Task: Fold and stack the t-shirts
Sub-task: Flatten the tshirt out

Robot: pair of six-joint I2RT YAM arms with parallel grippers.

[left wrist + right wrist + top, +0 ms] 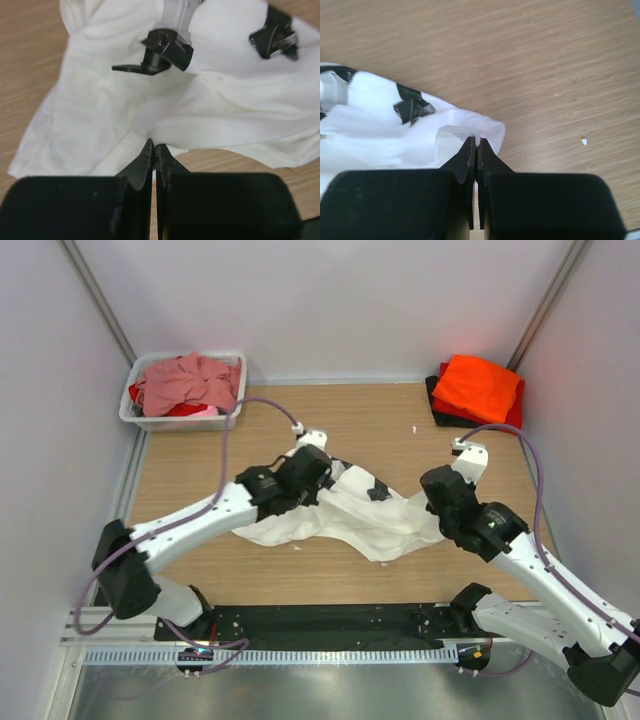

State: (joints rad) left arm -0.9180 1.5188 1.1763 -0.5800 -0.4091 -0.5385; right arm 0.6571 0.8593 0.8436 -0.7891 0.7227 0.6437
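A large white t-shirt (350, 515) with black markings lies crumpled and spread out at mid-table; at the far right, a folded orange t-shirt (478, 387) tops a red t-shirt (517, 410) and a black t-shirt (440, 408); at the far left, a dusty-pink t-shirt (185, 382) lies heaped, unfolded.

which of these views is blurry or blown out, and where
Top external: sharp except for the motion-blurred left arm, evenly lit, only soft shadows on the table. Left wrist: the white t-shirt is washed out near the top, and the left gripper is a dark, soft-edged mass. Right wrist: the table grain is clear, the right gripper underexposed.
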